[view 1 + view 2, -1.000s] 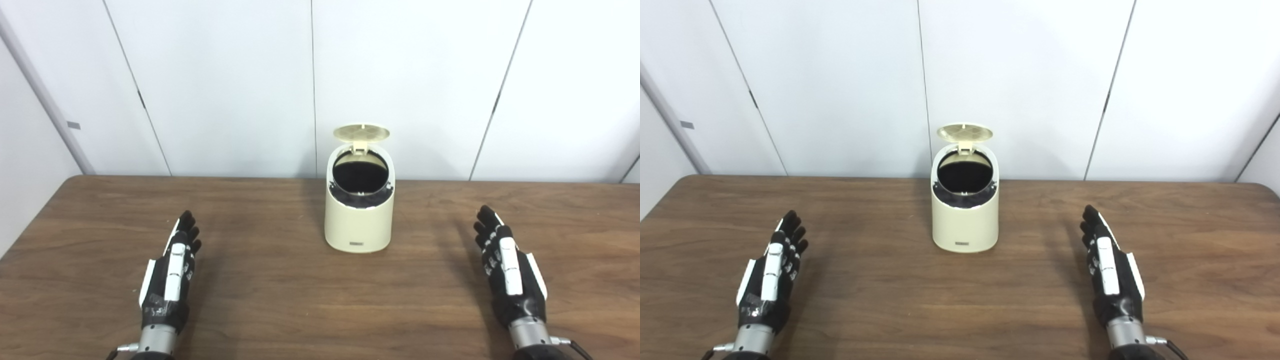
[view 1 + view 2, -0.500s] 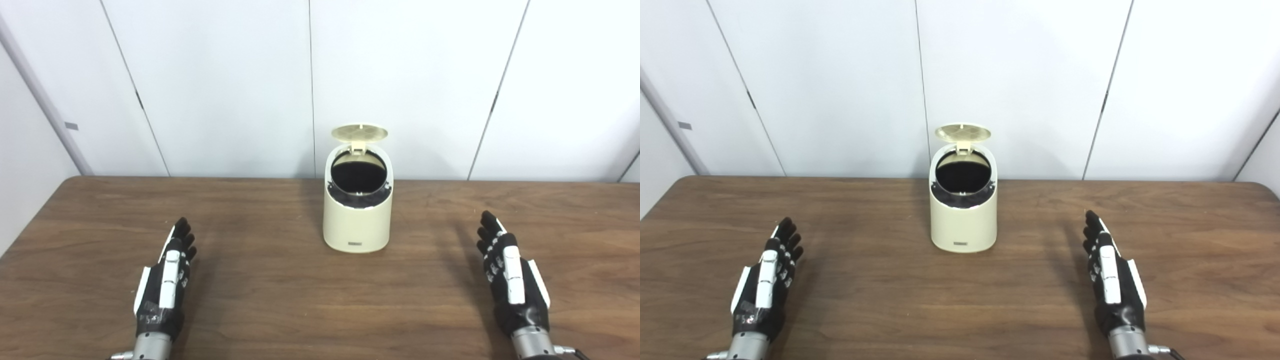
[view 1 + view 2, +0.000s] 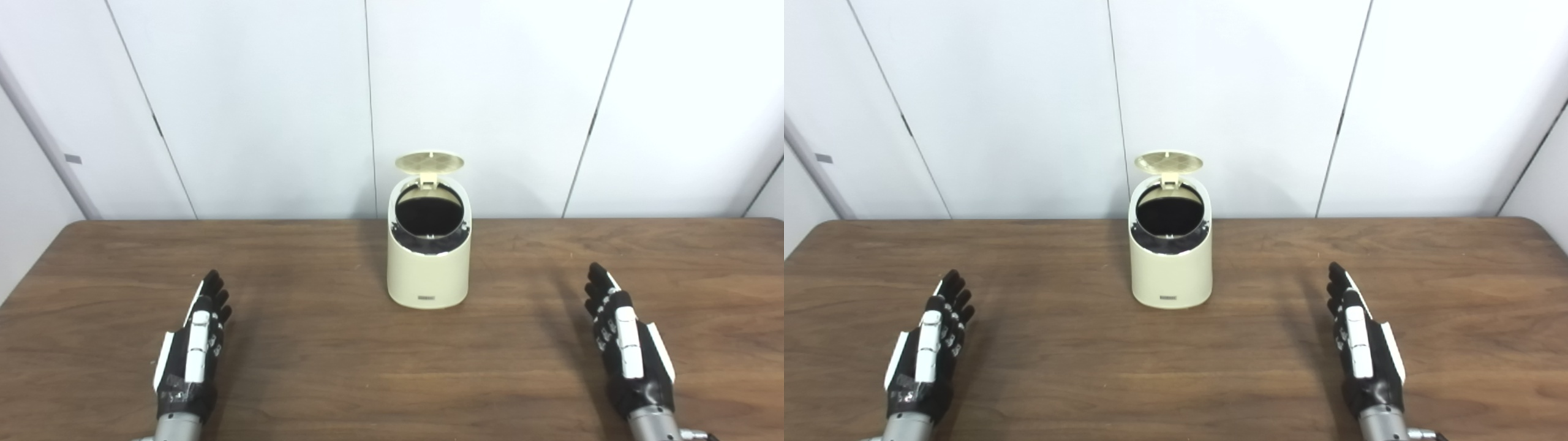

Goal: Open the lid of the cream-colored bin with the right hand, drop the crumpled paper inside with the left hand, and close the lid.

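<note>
1. Bin (image 3: 429, 263): cream, upright on the table (image 3: 331, 361), just right of frame centre in the left eye view and about centre in the right eye view. It sits toward the table's far edge, near the wall (image 3: 263, 104).
2. Lid (image 3: 429, 162): flipped up and open, hinged at the bin's back rim, inner ribbed face toward the camera. It stands above the opening against the wall.
3. Opening (image 3: 428, 214): round, dark inside. Contents can't be made out. A dark ring runs around the lower rim of the mouth.
4. Small dark label low on the bin's front face; text too small to read.
5. Left hand (image 3: 193, 343): lower left of frame, over the table, turned on its edge with the palm facing inward, fingers extended and slightly spread, pointing toward the far edge. Holds nothing. Well apart from the bin.
6. Right hand (image 3: 625, 340): lower right of frame, same pose mirrored, fingers straight and apart, nothing in it. Also well apart from the bin.
7. Both hands sit roughly level with each other, nearer the camera than the bin, bin between them in the frame.
8. Crumpled paper: not visible on the table or in either hand; whether it is in the bin can't be told from the dark interior.
9. Table: brown woodgrain, spans the full width of the lower half. Wall: white panels with thin vertical seams, fills the upper half.
</note>
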Motion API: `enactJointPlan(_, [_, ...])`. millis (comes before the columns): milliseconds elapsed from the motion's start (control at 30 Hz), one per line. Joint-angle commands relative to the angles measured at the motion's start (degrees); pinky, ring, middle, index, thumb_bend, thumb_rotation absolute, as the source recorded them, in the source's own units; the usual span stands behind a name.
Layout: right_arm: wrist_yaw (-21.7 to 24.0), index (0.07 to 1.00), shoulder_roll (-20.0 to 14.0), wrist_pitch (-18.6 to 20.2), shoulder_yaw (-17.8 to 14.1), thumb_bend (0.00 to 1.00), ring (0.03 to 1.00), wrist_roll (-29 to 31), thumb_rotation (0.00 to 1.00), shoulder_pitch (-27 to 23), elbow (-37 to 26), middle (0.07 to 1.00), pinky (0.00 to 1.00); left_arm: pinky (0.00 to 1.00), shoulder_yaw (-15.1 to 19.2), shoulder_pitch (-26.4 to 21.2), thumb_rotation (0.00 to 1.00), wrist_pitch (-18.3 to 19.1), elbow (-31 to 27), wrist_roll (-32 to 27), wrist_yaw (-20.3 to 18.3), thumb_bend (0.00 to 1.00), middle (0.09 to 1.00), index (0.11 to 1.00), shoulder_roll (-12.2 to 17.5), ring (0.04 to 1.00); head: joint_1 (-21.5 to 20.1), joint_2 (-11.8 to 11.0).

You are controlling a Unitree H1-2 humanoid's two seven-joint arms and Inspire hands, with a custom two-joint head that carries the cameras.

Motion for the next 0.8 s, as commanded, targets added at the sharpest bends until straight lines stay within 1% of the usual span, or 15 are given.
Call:
enactJointPlan(0, [-0.2,0.921,-0.6,-1.1,-0.5,0.48,0.974,-0.1,0.96,0.1,-0.7,0.967,1.0,1.0,0.2,0.1,0.91,-1.1,-1.0,-0.1,-0.7,0.56,1.0,1.0,1.0,1.0,-0.1,0.0])
enactJointPlan(133, [-0.4,0.918,-0.6,-0.7,-0.2,0.5,0.967,-0.8,0.96,-0.4,-1.4,0.96,1.0,1.0,0.3,0.2,0.92,-1.1,-0.8,-0.3,-0.8,0.55,1.0,1.0,1.2,1.0,-0.1,0.0])
enactJointPlan(200, [-0.4,0.922,-0.9,-1.2,0.0,0.49,0.96,-1.6,0.96,-1.1,-1.6,0.951,0.99,1.0,0.3,0.2,0.92,-1.4,-0.2,-0.2,-0.9,0.55,1.0,1.0,1.2,1.0,-1.1,-0.6])
enactJointPlan(300, [-0.6,0.916,-1.5,-1.7,0.6,0.49,0.949,-4.0,0.95,-2.2,-1.9,0.939,0.98,1.0,0.3,0.2,0.91,-1.8,0.3,-0.2,-0.9,0.55,1.0,1.0,1.0,1.0,-1.1,-0.6])
enactJointPlan(400, [-0.9,0.912,-2.3,-1.1,1.7,0.56,0.943,-7.6,0.97,-3.4,-3.0,0.935,0.98,1.0,0.5,0.1,0.89,-1.5,0.4,-0.6,-0.9,0.54,1.0,1.0,0.7,1.0,-1.8,-1.4])
enactJointPlan(467, [-1.2,0.904,-3.0,-0.9,2.6,0.6,0.936,-10.6,0.98,-4.5,-3.4,0.93,0.98,1.0,0.6,0.1,0.87,-1.1,0.2,-0.5,-0.7,0.56,0.994,0.995,0.5,1.0,-2.1,-1.8])
enactJointPlan(533, [-1.6,0.901,-3.6,0.1,3.7,0.6,0.928,-14.1,1.0,-5.7,-4.5,0.926,0.94,1.0,0.5,0.2,0.87,-1.0,0.3,0.0,-0.6,0.57,0.998,0.995,0.5,1.0,-2.4,-2.4])
enactJointPlan(633, [-2.1,0.897,-4.2,1.2,4.9,0.58,0.918,-17.8,1.0,-7.5,-5.6,0.927,0.89,1.0,0.5,0.1,0.87,-0.6,0.4,0.0,-0.7,0.55,1.0,0.993,0.7,1.0,-2.7,-2.9])
enactJointPlan(767, [-2.2,0.895,-5.2,3.2,6.1,0.59,0.906,-22.3,1.0,-9.8,-6.5,0.922,0.88,1.0,0.3,0.3,0.89,-0.6,0.5,0.2,-1.0,0.54,1.0,0.996,0.9,1.0,-2.9,-3.5])
